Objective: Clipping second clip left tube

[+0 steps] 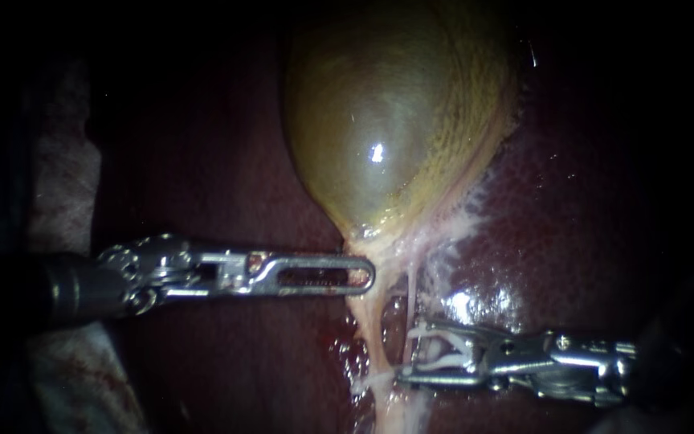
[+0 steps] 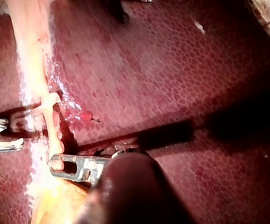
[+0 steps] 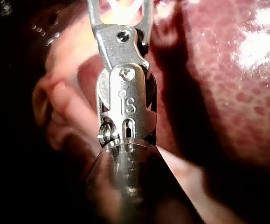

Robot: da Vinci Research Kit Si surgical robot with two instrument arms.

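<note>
The gallbladder (image 1: pixel 379 120) hangs olive-brown above its pale neck. From the neck the left tube (image 1: pixel 369 333) runs down, with a thinner strand (image 1: pixel 412 281) to its right. My left instrument (image 1: pixel 363 276) comes in level, its slotted jaws together on the neck tissue; the left wrist view shows the same jaws (image 2: pixel 60 163) reaching the pale tissue. My right instrument (image 1: pixel 407 351) comes in low from the right. Its jaws stand apart, a white clip (image 1: pixel 443 347) lying along both, with their tips at the left tube's right edge. In the right wrist view its jaws (image 3: pixel 123 7) are mostly cut off.
Dark red liver (image 1: pixel 564 241) surrounds the gallbladder and lies under both instruments. Wet, bloody tissue (image 1: pixel 347 354) sits just left of the tube. Pale cloth (image 1: pixel 62 185) shows dimly at the far left, behind my left shaft.
</note>
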